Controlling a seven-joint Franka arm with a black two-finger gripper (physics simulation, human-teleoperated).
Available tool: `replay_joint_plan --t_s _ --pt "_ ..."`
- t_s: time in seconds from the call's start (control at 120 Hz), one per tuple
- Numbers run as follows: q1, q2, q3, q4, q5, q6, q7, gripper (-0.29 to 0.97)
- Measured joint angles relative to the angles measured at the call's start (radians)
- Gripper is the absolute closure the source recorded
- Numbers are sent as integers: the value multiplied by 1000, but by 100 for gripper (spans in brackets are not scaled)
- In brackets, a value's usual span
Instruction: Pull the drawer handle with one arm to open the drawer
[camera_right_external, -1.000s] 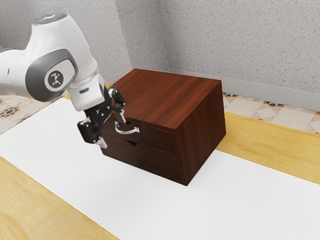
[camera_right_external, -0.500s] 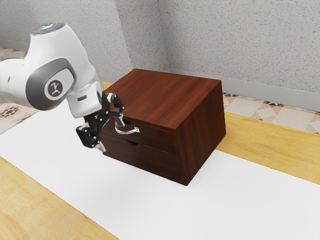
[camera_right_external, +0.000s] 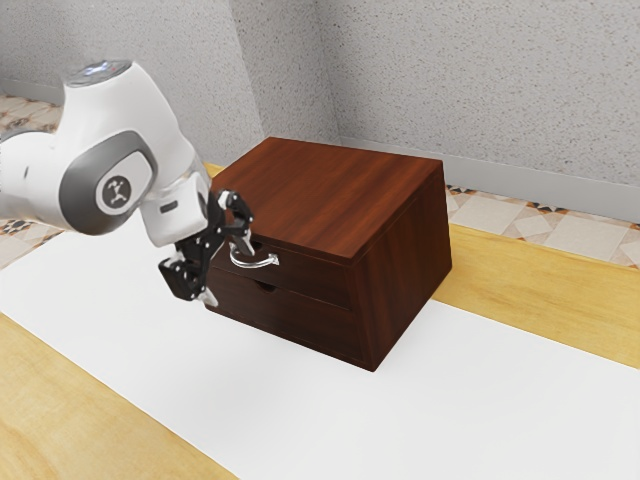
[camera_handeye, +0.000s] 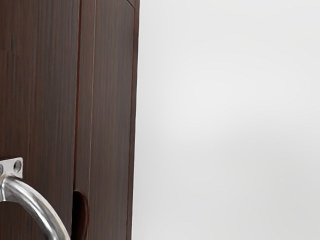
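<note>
One white Franka arm (camera_right_external: 110, 180) comes in from the exterior view's left, and its black hand (camera_right_external: 226, 268) is right up against the front of a dark wooden cabinet (camera_right_external: 335, 195). The hand is spread wide. The upper finger (camera_right_external: 238, 222) sits at the near end of the drawer handle (camera_right_external: 255, 261), and the lower one hangs down by the cabinet's bottom corner, so it isn't clamping anything.

The handle is a curved silver bar on the top drawer (camera_right_external: 305, 272). That drawer looks pushed in, with its front level with the lower drawer (camera_right_external: 300, 315) beneath it.

Up close in the wrist view you get the handle's metal curve (camera_handeye: 30, 205) and its little screw plate (camera_handeye: 10, 167) on the dark wood grain, with the seam between the two drawer fronts just beside it.

The cabinet stands on a white mat (camera_right_external: 420, 400) that runs across a light wood surface (camera_right_external: 540, 290), which carries on to the exterior view's right.
</note>
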Motion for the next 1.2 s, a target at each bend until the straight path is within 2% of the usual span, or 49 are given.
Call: replay_joint_plan --t_s 0.267,0.5,0.783,1.2 --pt "0 -4 0 -13 0 37 5 0" --pt "1 -9 0 -26 1 56 8 18" --pt "6 -6 0 -27 4 69 8 24" --pt "12 -3 2 -40 6 74 4 23"
